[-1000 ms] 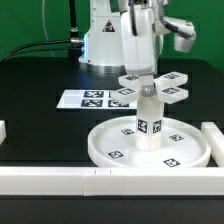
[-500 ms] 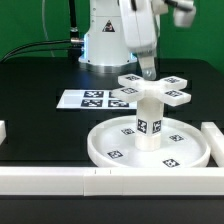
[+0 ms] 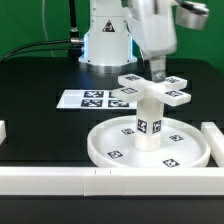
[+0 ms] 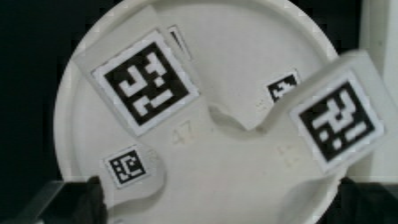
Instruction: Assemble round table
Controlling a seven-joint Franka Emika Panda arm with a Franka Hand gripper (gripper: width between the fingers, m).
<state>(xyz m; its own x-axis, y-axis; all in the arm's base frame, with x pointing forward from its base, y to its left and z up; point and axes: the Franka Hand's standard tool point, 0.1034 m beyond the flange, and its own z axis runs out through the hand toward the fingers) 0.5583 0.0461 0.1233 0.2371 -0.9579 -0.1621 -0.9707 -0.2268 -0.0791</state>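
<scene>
White plastic round table looks light, rigid and slick: large rimmed round disc flat on the black counter, short cylindrical leg upright at its centre, small cross-shaped foot on top, tags up. Best hold, I'd judge, is across one flat arm of the foot or around the leg; thin arms could twist or pop loose if seating isn't complete. Pincer hangs just above the foot near its centre, fingers wide open, nothing held; can't tell if the tips touch the foot.
</scene>
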